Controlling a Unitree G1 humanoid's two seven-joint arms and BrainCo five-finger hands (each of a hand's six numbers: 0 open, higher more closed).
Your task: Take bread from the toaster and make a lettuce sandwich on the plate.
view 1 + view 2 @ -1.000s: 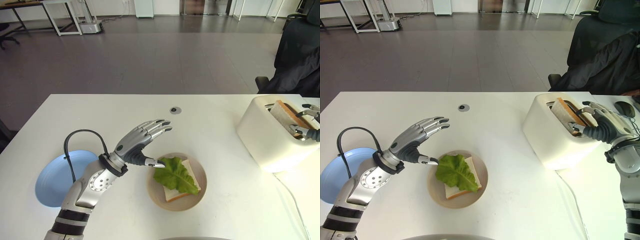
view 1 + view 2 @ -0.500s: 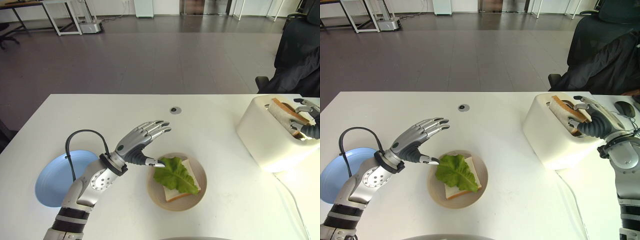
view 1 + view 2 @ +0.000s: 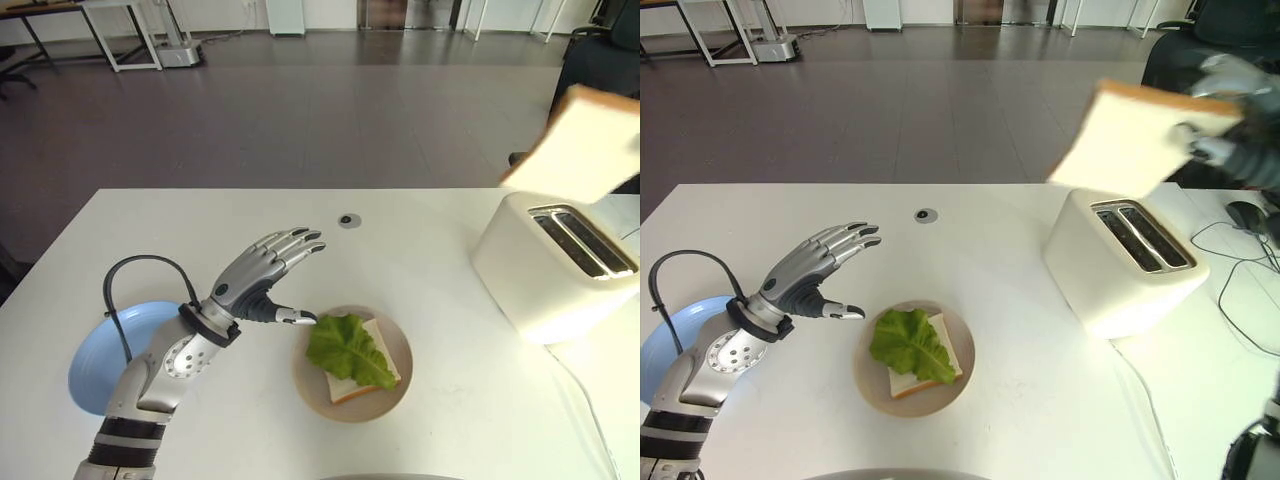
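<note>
On the round beige plate [image 3: 312, 392], near the front middle of the white tabletop [image 3: 420, 240], a bottom slice [image 3: 348, 388] of white bread lies flat with a green lettuce leaf [image 3: 345, 350] spread over most of it; the leaf's left edge reaches the plate's left rim. Just left of the plate, the left hand [image 3: 262, 280] hovers with its fingers spread and nothing in them, the thumb pointing toward the plate and ending right at the leaf's edge, the other fingers fanned toward the far side of the tabletop. Farther left of the plate, well apart from it, a blue plate [image 3: 95, 360] sits under the left forearm. To the right of the plate, near the tabletop's right edge, stands the white toaster [image 3: 1125, 265], its two slots facing up. Up and to the right of the plate, higher than the toaster's top, the right hand [image 3: 1230, 90] is closed on the raised slice [image 3: 1135, 140] of bread, gripping its right edge and holding it tilted in the air. Behind the plate, toward the tabletop's far edge, a small round grommet [image 3: 347, 220] is set into the surface.
</note>
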